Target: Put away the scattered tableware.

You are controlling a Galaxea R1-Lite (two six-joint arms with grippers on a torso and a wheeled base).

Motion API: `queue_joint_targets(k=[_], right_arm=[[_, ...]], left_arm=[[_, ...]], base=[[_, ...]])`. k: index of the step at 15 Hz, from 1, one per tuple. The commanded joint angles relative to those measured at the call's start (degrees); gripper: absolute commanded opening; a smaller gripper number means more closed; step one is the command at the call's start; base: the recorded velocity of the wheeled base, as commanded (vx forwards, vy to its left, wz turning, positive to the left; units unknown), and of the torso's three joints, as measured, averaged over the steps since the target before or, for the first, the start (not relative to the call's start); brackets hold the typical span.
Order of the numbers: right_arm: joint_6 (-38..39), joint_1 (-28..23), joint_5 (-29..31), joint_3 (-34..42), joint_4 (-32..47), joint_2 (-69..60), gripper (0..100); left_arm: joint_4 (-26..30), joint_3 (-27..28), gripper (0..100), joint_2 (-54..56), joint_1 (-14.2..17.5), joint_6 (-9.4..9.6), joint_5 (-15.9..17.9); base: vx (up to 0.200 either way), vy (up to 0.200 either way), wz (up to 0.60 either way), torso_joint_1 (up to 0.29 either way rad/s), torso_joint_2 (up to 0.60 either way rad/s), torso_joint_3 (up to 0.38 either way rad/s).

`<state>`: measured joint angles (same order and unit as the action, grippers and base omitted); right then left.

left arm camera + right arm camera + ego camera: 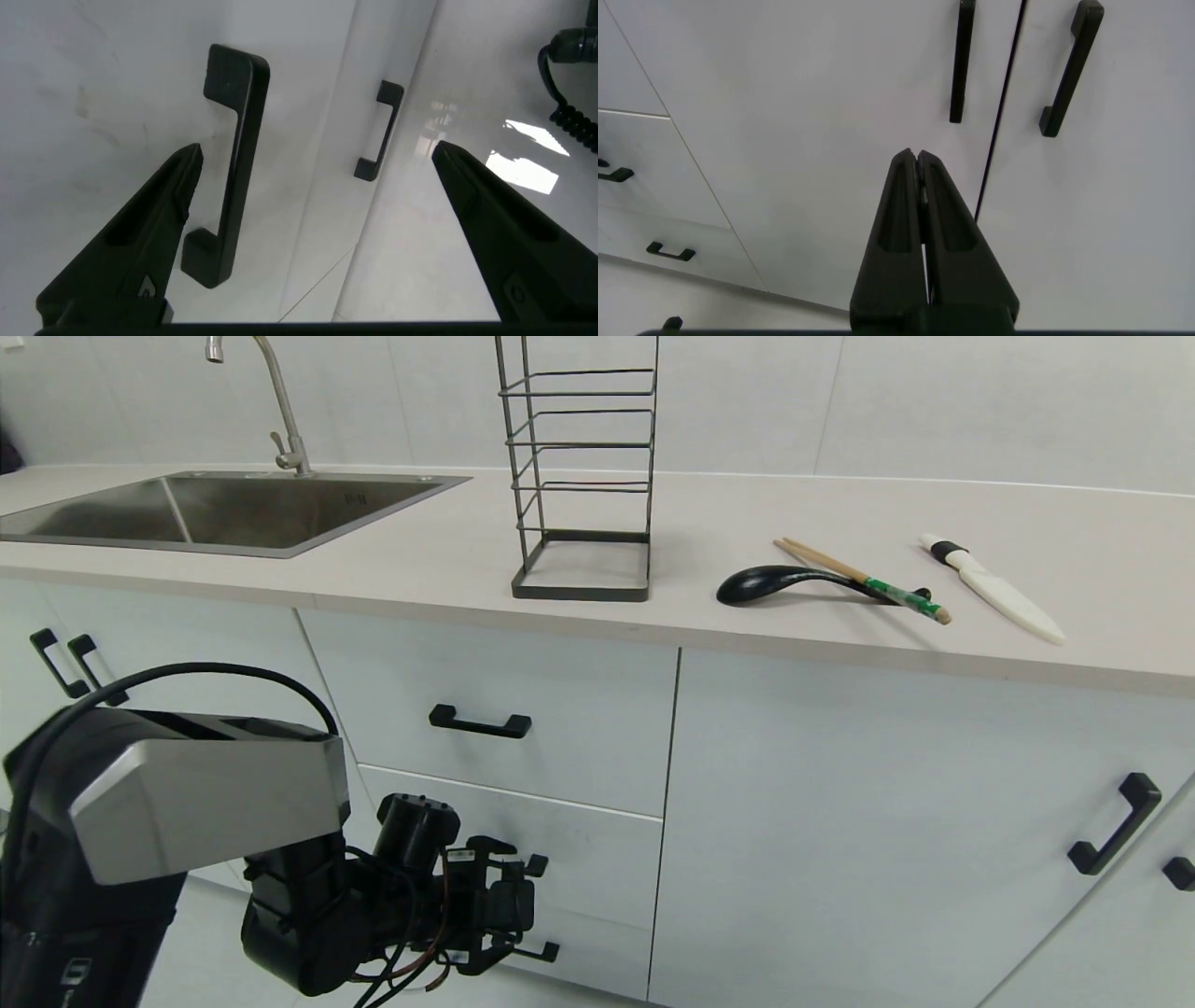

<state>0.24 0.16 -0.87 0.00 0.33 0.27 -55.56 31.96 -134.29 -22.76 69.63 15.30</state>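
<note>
A kitchen counter (747,513) runs across the head view, with white drawers and cupboard doors beneath it. On the counter's right part lie the loose pieces of tableware: a black spoon (761,585) with its bowl toward the wire rack, a pair of wooden chopsticks (864,581) resting across the spoon's handle, and a white knife (994,590) just to the right of them, apart from both. A tall wire rack (581,476) stands near the middle of the counter, and a steel sink (280,504) with a curved tap (275,401) sits at the left. The left gripper (541,907) hangs low in front of the lower drawer, well below the counter. In the left wrist view its pincer (318,159) is spread wide and holds nothing, with a black drawer handle (229,168) lying between the fingers, closer to one of them. The right gripper (916,159) has its fingers pressed together, empty, facing two cupboard doors. Nothing has been picked up, so the task looks to be at its start: the step in hand appears to be opening a drawer to hold the tableware. The next move would call for centring the handle between the left fingers, closing firmly on it and pulling straight outward, so that the grip does not slip off the narrow bar.
</note>
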Motion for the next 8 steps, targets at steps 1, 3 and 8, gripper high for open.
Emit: queue_joint_targets(k=[1,3,8], right_arm=[[0.02,0.02,-0.01,0.00,0.02,0.00,0],[0.02,0.02,-0.01,0.00,0.02,0.08,0],[0.02,0.02,0.07,0.00,0.02,0.08,0]], left_arm=[[-1.65,-0.32,100,-1.24,-0.09,-0.20,-0.01],[-1.65,-0.76,100,-1.24,0.00,-0.20,-0.09],[-1.74,-2.70,100,-1.24,-0.09,-0.11,-0.36]], base=[[0.000,0.000,0.00,0.000,0.00,0.000],[0.000,0.000,0.00,0.000,0.00,0.000],[0.000,0.000,0.00,0.000,0.00,0.000]])
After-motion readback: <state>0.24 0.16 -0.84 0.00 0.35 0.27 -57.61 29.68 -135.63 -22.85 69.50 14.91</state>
